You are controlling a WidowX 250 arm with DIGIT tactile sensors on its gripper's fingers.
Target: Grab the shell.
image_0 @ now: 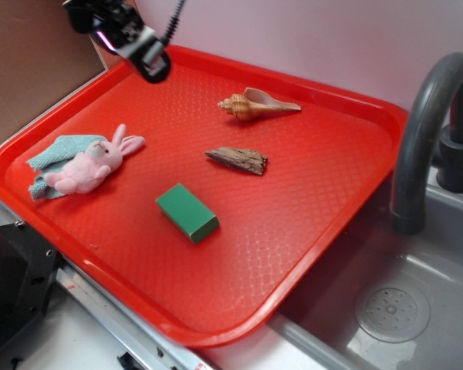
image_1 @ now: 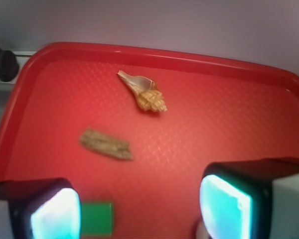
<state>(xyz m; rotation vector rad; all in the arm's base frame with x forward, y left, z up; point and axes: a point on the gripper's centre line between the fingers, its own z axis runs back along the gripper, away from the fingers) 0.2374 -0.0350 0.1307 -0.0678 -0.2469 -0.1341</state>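
Observation:
The shell (image_0: 256, 105) is tan-orange with a ribbed spiral tip and a long tail, lying at the back of the red tray (image_0: 347, 177). It also shows in the wrist view (image_1: 145, 93), upper middle, tail pointing up-left. My gripper (image_0: 143, 52) hangs above the tray's back left corner, well left of the shell and above it. In the wrist view its jaws stand wide apart with nothing between them (image_1: 139, 211); the fingertips (image_1: 55, 211) glow cyan.
A flat dark-brown wood piece (image_0: 238, 159) lies in front of the shell. A green block (image_0: 187, 213) sits mid-tray. A pink plush bunny (image_0: 95, 163) lies on a teal cloth (image_0: 58, 154) at the left. A grey faucet (image_0: 424, 131) and sink (image_0: 386, 308) are at the right.

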